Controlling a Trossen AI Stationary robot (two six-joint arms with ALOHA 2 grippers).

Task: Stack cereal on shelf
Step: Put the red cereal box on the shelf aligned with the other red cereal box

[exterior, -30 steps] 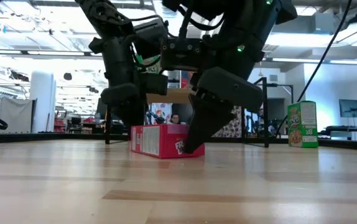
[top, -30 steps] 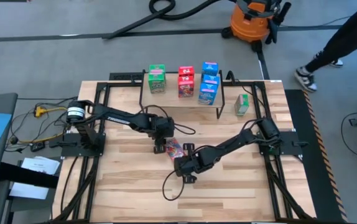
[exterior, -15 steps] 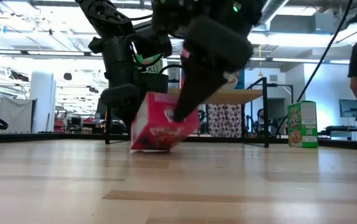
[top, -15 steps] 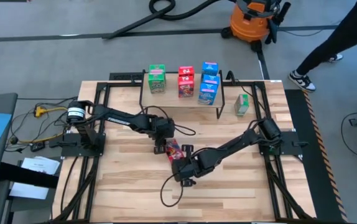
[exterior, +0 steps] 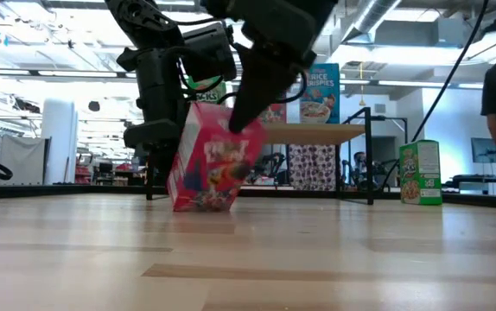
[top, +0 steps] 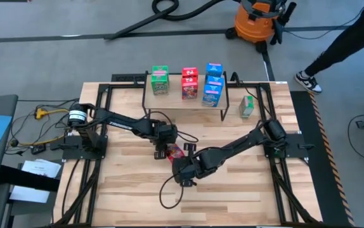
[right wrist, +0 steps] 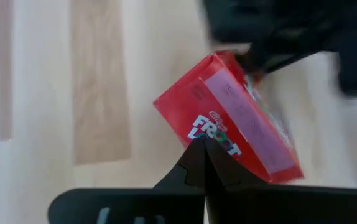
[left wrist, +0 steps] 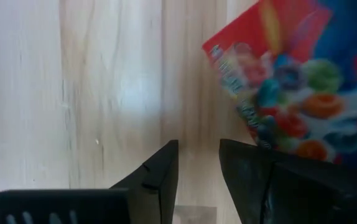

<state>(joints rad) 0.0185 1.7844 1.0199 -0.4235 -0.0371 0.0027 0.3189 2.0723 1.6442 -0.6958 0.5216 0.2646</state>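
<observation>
Red cereal box [exterior: 209,160] stood tilted on the tabletop [top: 131,183] between my hands, long axis nearly upright; right hand [exterior: 246,112] clenched, pushing its upper edge, left hand [top: 161,151] slightly open just behind

Red cereal box [exterior: 206,160], flat on the table [exterior: 248,259] a second ago, now tipped nearly upright; right gripper [exterior: 246,112] has risen.

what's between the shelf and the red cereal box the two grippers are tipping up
The left gripper and some bare tabletop lie between the shelf and the tilted red cereal box, as the high view shows.
</observation>
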